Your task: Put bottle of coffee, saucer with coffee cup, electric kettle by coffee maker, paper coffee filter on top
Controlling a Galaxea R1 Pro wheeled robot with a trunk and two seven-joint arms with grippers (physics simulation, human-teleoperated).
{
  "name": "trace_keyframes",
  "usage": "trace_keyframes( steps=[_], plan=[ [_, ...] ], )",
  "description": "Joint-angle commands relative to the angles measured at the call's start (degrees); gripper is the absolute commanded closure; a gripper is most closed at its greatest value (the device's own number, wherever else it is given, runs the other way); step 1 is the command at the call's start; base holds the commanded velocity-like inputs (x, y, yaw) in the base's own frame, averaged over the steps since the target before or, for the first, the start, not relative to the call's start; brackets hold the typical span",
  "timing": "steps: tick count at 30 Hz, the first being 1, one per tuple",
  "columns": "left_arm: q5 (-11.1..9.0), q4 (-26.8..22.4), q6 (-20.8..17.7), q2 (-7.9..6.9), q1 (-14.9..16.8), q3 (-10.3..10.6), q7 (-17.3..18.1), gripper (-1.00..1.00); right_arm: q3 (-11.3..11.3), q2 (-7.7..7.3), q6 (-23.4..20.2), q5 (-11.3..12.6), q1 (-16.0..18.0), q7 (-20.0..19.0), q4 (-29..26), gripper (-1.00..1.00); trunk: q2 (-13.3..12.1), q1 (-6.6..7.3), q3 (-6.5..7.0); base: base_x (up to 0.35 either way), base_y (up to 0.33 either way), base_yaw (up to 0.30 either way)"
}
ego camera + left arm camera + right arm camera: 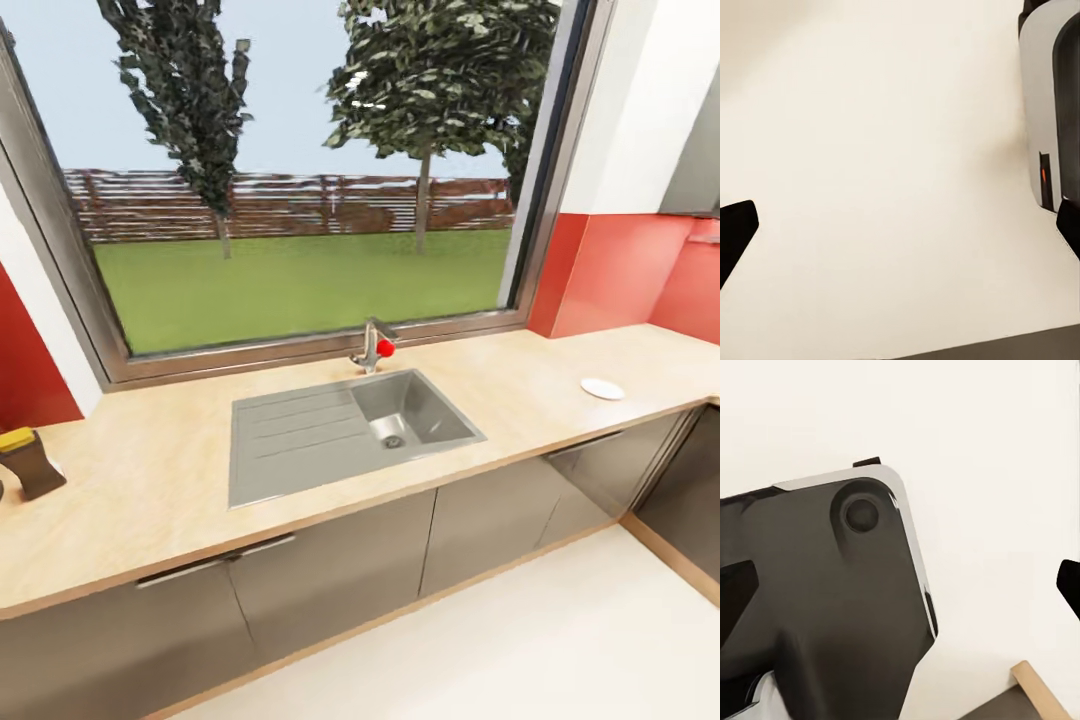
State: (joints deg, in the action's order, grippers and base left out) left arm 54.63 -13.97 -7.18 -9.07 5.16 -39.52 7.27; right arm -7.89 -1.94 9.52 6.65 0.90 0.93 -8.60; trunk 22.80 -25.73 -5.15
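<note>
The saucer [602, 389] is sitting at the worktop's [150, 480] right, looking thin, light, chippable, so I'm guessing a rim pinch; both hands [900, 232] [900, 585] are hanging wide, holding nothing.

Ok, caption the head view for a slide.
Wooden countertop with grey sink and faucet under a window; a white saucer sits to the right.

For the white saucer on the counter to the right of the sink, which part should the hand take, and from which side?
Probably the rim, from above. The saucer lies flat and low on the countertop, so only its thin edge gives the fingers a hold. It sits near the counter's front edge, with bare wood around it, so one finger could go down on each side of the rim.
</note>
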Motion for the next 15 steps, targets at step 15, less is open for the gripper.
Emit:
trace_keyframes(
  steps=[15],
  plan=[
    [0.38,-0.18,-0.2,0.66,0.02,-0.47,0.47,-1.0,0.07,0.04,0.23,0.58,0.06,-0.05,0.07,-1.0,0.11,-0.05,-0.12,0.174,-0.227,-0.268]
  ],
)
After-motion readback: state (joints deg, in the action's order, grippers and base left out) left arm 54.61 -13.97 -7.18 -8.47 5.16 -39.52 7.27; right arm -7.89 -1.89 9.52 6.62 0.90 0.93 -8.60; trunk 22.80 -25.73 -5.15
